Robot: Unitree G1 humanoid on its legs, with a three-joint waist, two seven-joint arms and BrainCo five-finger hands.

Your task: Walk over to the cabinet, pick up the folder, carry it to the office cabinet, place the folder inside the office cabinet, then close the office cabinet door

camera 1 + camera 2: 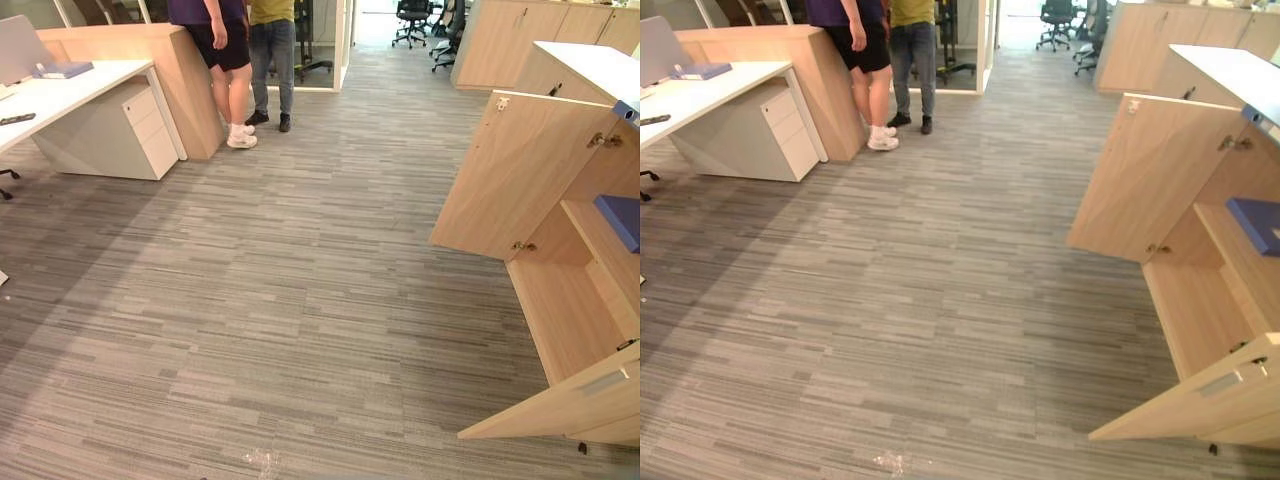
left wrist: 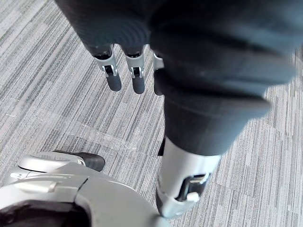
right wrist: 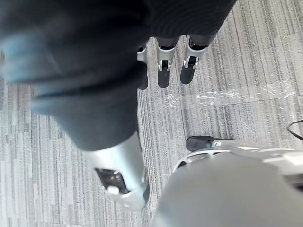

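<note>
- Left eye view: the flat blue folder lies on the middle shelf inside the light wooden office cabinet, at the right edge of the scene.
- Both of the cabinet's doors stand wide open. The far door swings out toward the room, and the near door juts out low in the foreground.
- Left wrist view: the left hand hangs over the grey striped carpet with its fingers straight and loose, holding nothing.
- Right wrist view: the right hand hangs the same way, fingers relaxed and empty above the carpet.
- Well away across the floor, at the far left, stands a white desk with a white drawer unit under it. A blue flat item lies on the desktop.
- Two people stand beside a wooden partition next to the desk.
- Black office chairs show in the far background.
</note>
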